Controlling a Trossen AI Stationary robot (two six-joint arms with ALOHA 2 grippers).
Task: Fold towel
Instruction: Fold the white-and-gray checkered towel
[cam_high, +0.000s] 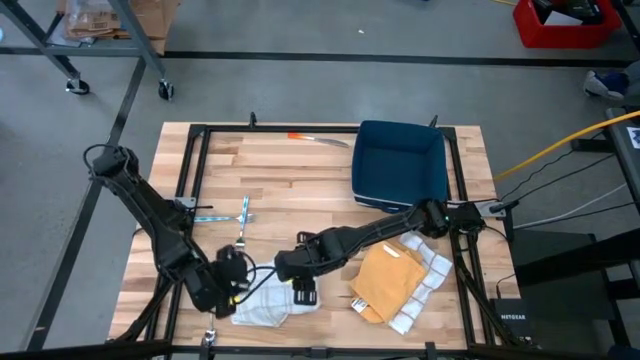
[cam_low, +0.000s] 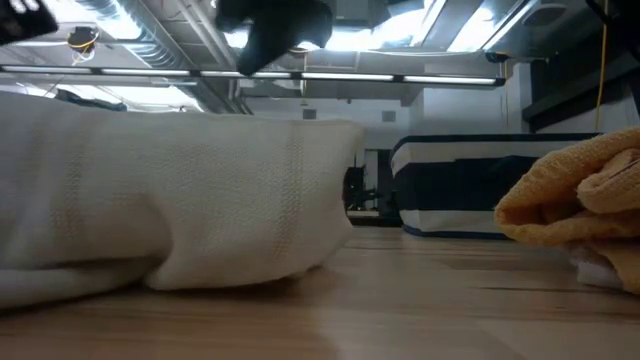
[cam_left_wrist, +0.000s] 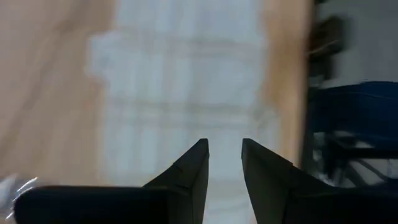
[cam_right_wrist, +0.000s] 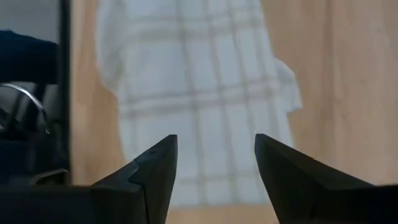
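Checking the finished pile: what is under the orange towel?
The orange towel lies on a white checked towel, whose edge shows along its right side. Anything else beneath is covered.

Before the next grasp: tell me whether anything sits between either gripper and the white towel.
Nothing visible does. Both the left gripper and right gripper hang directly over the white towel, empty. The orange cloth lies apart, off to the side.
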